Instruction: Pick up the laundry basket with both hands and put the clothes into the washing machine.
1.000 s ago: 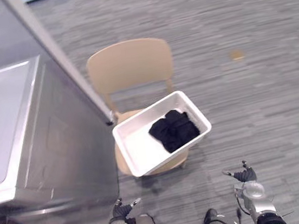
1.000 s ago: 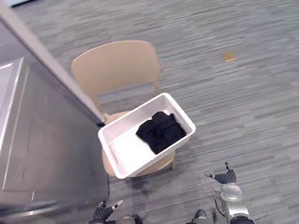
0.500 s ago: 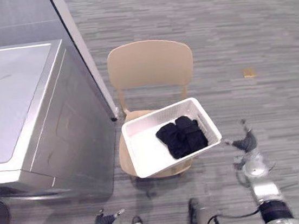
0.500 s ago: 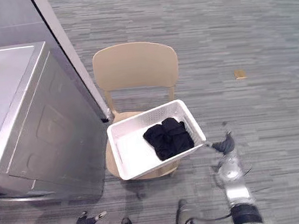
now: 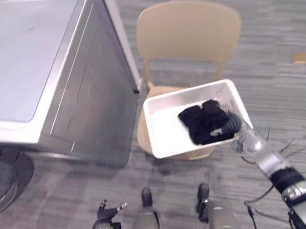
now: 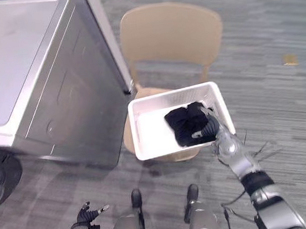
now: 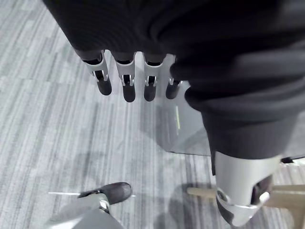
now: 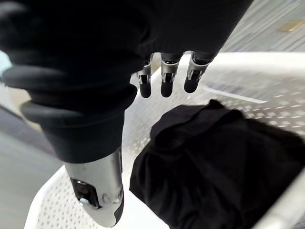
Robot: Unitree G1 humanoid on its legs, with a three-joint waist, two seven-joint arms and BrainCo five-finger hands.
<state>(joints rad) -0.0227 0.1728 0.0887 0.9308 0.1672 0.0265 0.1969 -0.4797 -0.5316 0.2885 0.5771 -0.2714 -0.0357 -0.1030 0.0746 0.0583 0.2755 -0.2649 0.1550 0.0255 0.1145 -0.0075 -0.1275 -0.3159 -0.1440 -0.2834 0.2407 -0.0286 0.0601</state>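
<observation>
One white basket (image 5: 186, 90) sits on the seat of the tan chair (image 5: 187, 29), near the middle of the head views. It has a heap of black clothes (image 5: 204, 122) in its right half. Your right hand (image 6: 220, 138) reaches in over the basket's lower right corner with its fingers straight and loose, gripping nothing. Your left hand (image 5: 104, 215) hangs at the lower left of the frame over the carpet (image 5: 284, 93), well apart from the basket. Its fingers (image 7: 124, 81) are straight and it is empty. The washing machine (image 5: 35, 67) fills the upper left, just beside the chair.

The basket looks wider than the seat. With one hand at one corner, a press or pull there could tip it or slide it off and spill the clothes. Your fingers could also snag cloth instead of the rim. The gap between chair and machine looks tight for your left hand.

The right wrist view shows the fingers clear above the cloth, which the head views leave unclear. The head views show how far away the left hand is.
</observation>
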